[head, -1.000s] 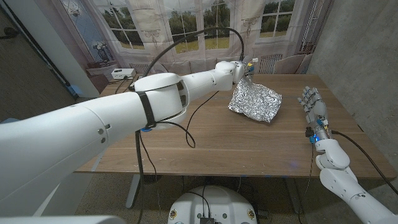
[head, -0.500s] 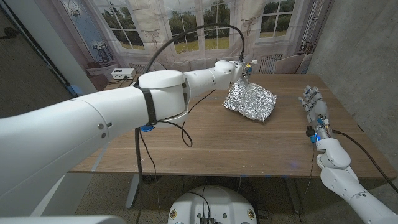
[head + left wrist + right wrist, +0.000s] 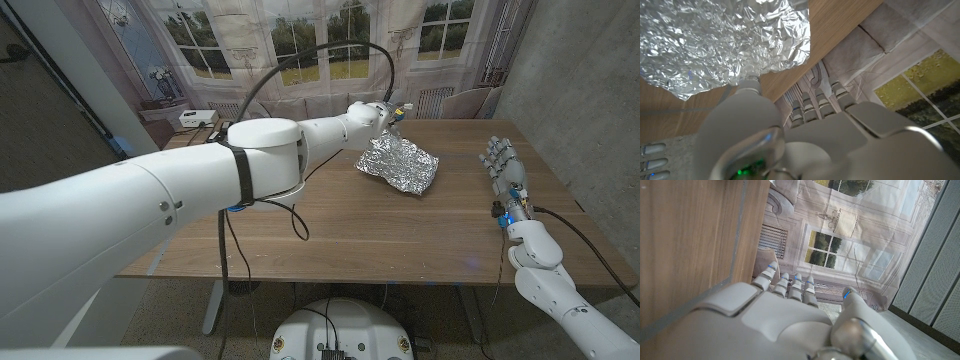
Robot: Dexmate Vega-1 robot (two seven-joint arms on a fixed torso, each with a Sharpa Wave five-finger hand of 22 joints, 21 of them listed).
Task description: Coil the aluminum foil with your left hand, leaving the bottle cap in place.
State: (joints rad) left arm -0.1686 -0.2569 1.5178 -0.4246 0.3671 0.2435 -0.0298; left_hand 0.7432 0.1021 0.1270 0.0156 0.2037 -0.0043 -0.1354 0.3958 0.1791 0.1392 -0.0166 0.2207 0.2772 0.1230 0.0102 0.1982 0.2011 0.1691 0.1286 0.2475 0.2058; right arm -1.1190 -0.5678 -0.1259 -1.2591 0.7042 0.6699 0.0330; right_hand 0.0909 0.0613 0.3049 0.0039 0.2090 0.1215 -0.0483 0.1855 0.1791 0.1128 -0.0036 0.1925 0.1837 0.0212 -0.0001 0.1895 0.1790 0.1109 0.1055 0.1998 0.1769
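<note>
Foil is the thing to place first: the aluminum foil (image 3: 398,164) lies crumpled on the wooden table (image 3: 330,225), toward the far side at about 1 o'clock from the table's middle in the head view. Its long axis runs from roughly 10 o'clock to 4 o'clock, the far-left end raised slightly, the near-right end flatter on the wood.

The left hand (image 3: 385,113) is at that raised end, at about 11 o'clock from the foil's centre, reached there by the long left arm (image 3: 200,190) stretched across the table. From the left wrist view the foil (image 3: 715,40) spreads just beyond the hand (image 3: 805,130); the fingers (image 3: 817,102) point past the foil's edge toward the table's far rim, and one fingertip meets the sheet's border. The hand does not pinch the foil; it is open.

The right hand (image 3: 505,168) stands on its edge at 3 o'clock from the foil, well apart from it, fingers (image 3: 790,285) straight, close together and holding nothing.

The left hand is plainly the nearer, so coiling would likely mean rolling from the 10 o'clock end toward 4 o'clock along that axis.

I cannot make out the bottle cap; it may lie under the foil
</note>
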